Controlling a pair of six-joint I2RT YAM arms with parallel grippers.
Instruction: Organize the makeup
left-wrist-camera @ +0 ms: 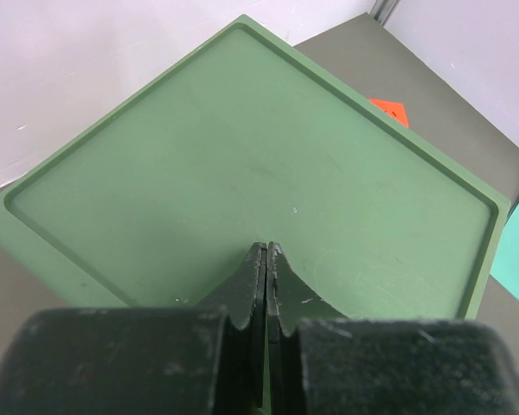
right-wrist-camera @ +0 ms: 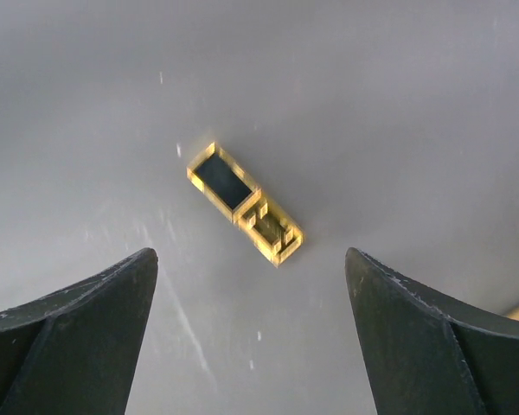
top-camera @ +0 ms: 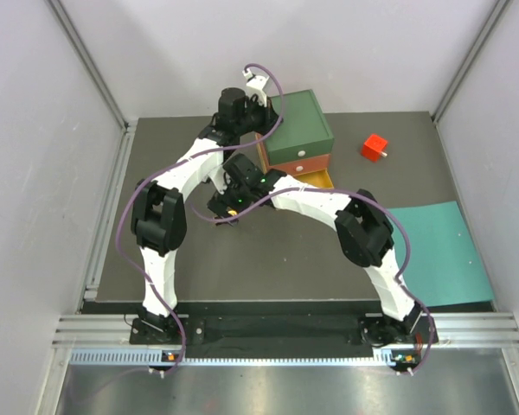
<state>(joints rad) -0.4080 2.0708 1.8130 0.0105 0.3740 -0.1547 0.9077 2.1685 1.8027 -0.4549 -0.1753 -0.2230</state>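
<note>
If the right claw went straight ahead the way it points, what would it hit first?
Probably the gold-black case, lying flat between the open fingers of the right claw; depth is unclear.

your overhead camera sits above and behind the arm bases, looking down on the whole table [top-camera: 242, 259]. your left wrist camera faces the green top of the drawer box [left-wrist-camera: 242, 173] from close by; that box and the red cube [left-wrist-camera: 389, 110] show overhead too. your right wrist camera looks down, close, on a gold-black case [right-wrist-camera: 245, 203].
</note>
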